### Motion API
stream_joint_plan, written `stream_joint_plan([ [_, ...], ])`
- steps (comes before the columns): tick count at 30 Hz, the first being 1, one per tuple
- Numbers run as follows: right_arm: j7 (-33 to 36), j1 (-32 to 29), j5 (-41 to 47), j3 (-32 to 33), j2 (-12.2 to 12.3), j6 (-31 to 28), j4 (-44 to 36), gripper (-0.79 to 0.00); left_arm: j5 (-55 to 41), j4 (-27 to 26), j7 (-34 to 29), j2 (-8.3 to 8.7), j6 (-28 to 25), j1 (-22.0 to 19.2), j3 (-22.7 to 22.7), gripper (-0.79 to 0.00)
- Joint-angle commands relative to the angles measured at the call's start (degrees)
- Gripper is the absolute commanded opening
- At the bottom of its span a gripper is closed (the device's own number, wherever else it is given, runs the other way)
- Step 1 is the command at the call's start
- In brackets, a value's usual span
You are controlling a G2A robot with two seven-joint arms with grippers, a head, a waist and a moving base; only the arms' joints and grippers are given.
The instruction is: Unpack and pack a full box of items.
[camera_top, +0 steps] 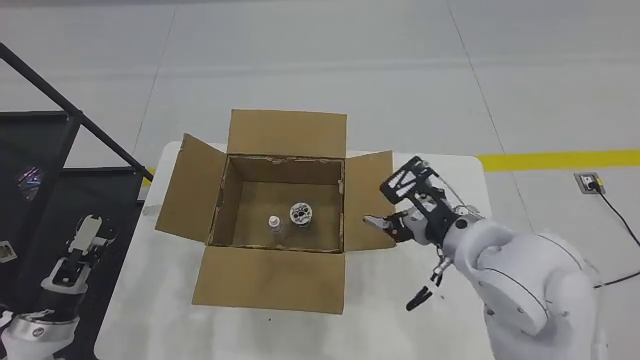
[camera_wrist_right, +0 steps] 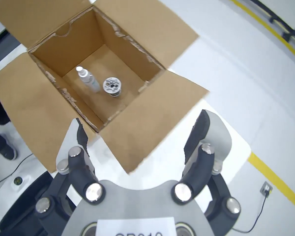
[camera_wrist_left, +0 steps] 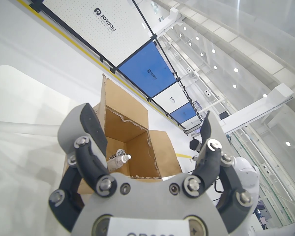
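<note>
Top view: the open box (camera_top: 270,278) sits on the tabletop (camera_top: 160,300). The right claw (camera_top: 392,200) hangs at its three o'clock and the left claw (camera_top: 88,230) at eight, well apart.

Left wrist view: the left claw (camera_wrist_left: 147,124) is spread and empty.

Right wrist view: the right claw (camera_wrist_right: 140,126) is spread. The spray bottle (camera_wrist_right: 88,79) and spool (camera_wrist_right: 111,85) stand just beside each other on the box floor. The bottle is likely light and slick, so grip its body.

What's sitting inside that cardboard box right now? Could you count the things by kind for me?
spray bottle: 1
round silver spool: 1
Total: 2 things, both standing on the floor of the open cardboard box, side by side.
</note>
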Motion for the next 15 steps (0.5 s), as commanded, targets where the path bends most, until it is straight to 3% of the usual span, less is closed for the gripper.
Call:
stream_joint_plan([
  [1,-0.74,-3.26,-4.05,3.61,0.22,4.44,0.15,0.0,0.0,0.0,0.0,0.0,0.0,0.0,0.0,0.0],
  [3,-1.72,-4.69,-6.08,5.56,0.24,9.74,2.55,0.0,0.0,0.0,0.0,0.0,0.0,0.0,0.0,0.0],
  [10,-1.98,-0.9,-5.59,7.81,0.59,13.48,17.56,0.0,0.0,0.0,0.0,0.0,0.0,0.0,0.0,0.0],
  [15,-5.99,0.89,-4.8,9.15,0.78,16.0,24.88,-0.018,0.0,0.0,0.0,0.0,0.0,0.0,0.0,0.0],
])
